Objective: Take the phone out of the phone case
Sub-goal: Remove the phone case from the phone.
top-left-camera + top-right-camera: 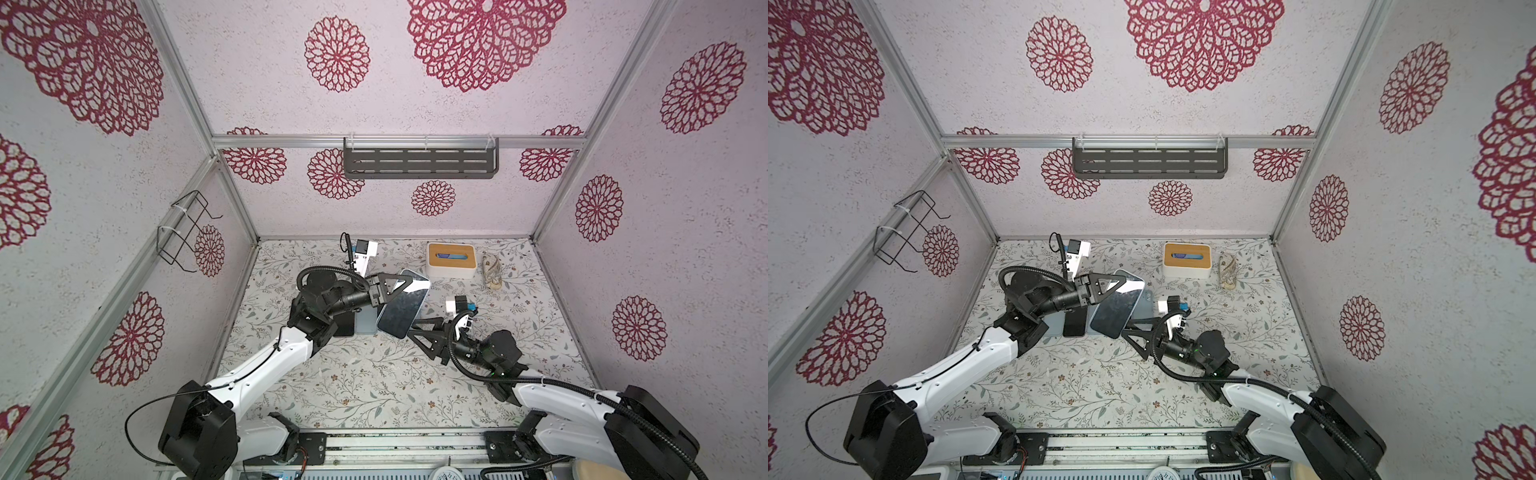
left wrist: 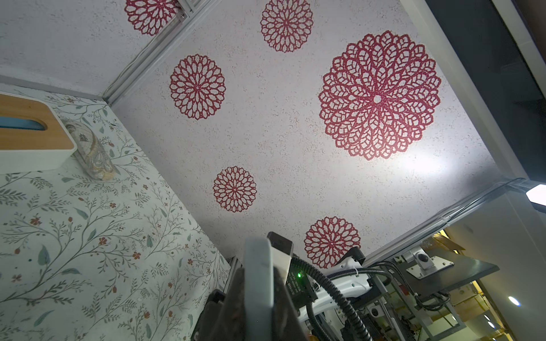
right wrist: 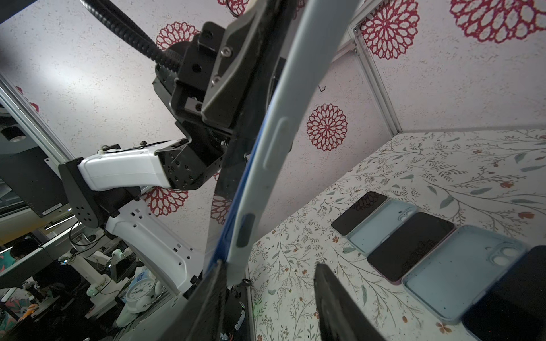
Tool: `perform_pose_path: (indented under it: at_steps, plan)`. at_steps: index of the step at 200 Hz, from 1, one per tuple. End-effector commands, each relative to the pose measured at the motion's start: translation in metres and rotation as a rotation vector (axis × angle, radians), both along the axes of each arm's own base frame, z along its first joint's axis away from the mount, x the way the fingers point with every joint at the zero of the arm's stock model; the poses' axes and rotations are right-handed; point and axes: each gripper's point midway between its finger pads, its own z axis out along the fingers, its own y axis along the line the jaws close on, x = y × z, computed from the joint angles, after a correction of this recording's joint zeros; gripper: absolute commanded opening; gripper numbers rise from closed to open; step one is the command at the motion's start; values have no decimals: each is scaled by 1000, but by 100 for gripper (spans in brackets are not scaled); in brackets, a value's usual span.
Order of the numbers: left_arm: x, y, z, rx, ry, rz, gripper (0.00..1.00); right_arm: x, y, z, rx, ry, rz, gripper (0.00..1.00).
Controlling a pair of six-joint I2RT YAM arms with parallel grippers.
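Observation:
A phone [image 1: 405,305] with a dark screen sits in a light blue phone case [image 3: 283,133] and is held tilted above the table. My left gripper [image 1: 395,286] is shut on the case's upper part; in the left wrist view the case's edge [image 2: 257,265] runs between the jaws. My right gripper [image 1: 417,330] is open at the phone's lower end. In the right wrist view the case's corner rests against one finger [image 3: 209,295], while the other finger [image 3: 334,301] stands well apart. The phone's blue side [image 3: 236,212] shows along the case's rim.
Bare phones [image 3: 410,245] and empty light blue cases [image 3: 461,265] lie in a row on the floral table under the left arm. A tissue box [image 1: 451,259] and a patterned pouch [image 1: 492,270] sit at the back right. A shelf [image 1: 419,158] hangs on the back wall.

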Motion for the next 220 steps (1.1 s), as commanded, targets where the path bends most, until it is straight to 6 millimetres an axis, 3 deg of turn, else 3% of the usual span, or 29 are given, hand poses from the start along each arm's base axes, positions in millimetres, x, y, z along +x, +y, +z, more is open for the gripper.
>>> perform_pose_path:
  at_steps: [1,66,117,140,155,179,191,208,220]
  plan:
    - [-17,-9,18,-28,-53,-34,0,9,4,21,47,-13,-25,50]
    - [-15,-15,-2,-24,-16,-23,0,10,6,28,68,-15,-15,45]
    - [7,-6,-29,-29,61,92,0,-2,-5,30,105,-1,3,22]
    - [20,-10,-56,-22,131,141,0,-7,-9,26,94,31,13,8]
    - [30,-6,-80,-29,183,196,0,-2,-14,12,42,86,-28,1]
    - [37,-14,-115,-14,245,221,16,7,-26,-7,-24,167,-115,0]
    - [37,-26,-122,-18,254,201,22,10,-32,-15,-43,207,-144,0]
    - [39,-39,-137,-4,271,195,49,13,-38,-31,-71,275,-166,0]
    - [42,-44,-148,15,281,202,56,15,-41,-42,-91,322,-178,0]
